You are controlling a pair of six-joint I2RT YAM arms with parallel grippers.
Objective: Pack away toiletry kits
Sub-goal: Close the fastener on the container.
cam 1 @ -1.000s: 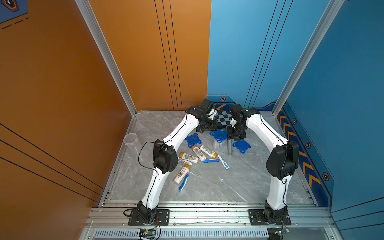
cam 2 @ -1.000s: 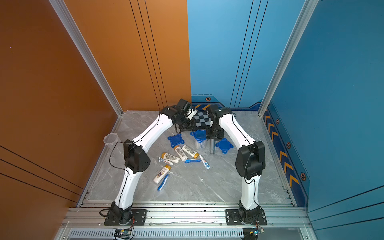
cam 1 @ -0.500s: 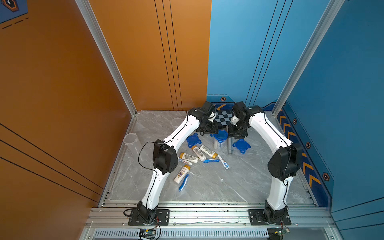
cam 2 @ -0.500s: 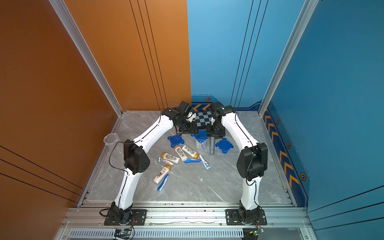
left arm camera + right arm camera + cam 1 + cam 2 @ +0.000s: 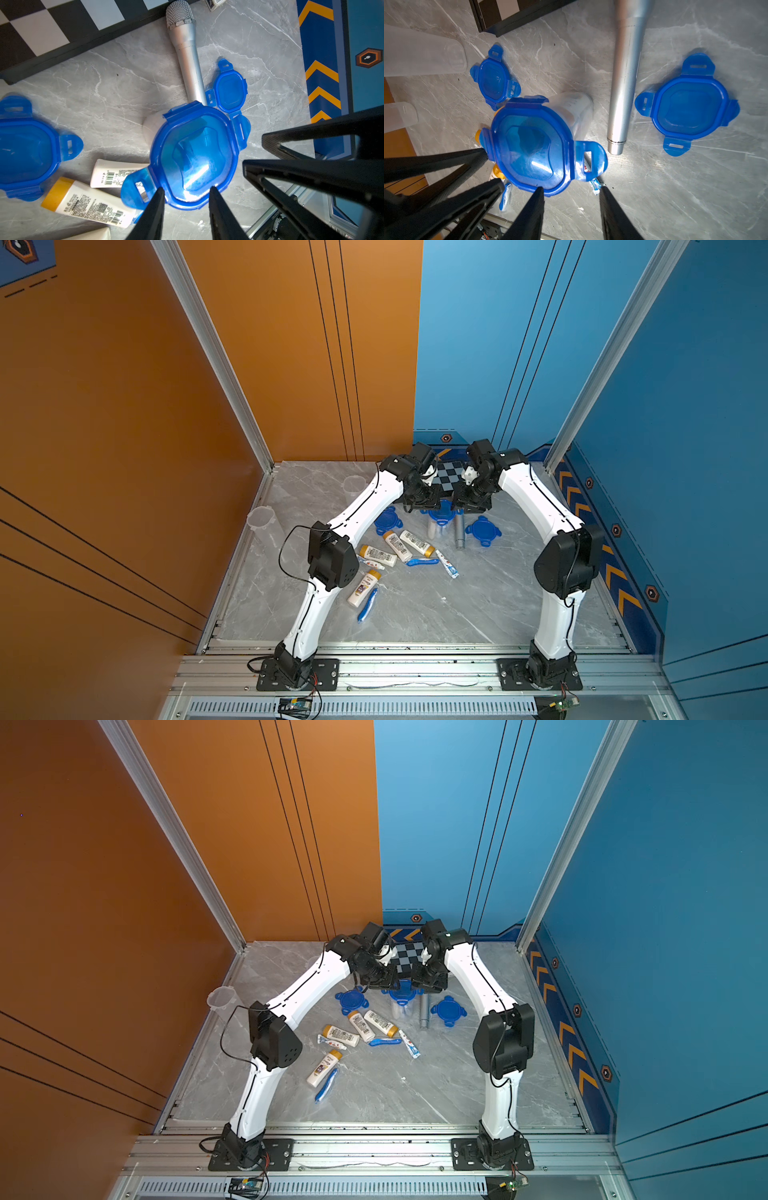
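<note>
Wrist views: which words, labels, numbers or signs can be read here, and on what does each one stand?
No text reads clearly.
White bottles: barcodes and small print, too blurred.
Toothpaste tube: red and blue print, unreadable.
Sticker on the rail: a code, too small.
Hexagon sign and orange chevrons on the wall: no words.

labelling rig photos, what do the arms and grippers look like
The left arm and right arm have white shells, black joint housings, thin black lines. A black cable loops off the left elbow. The left gripper and right gripper have slim, tapered black fingers.
</note>
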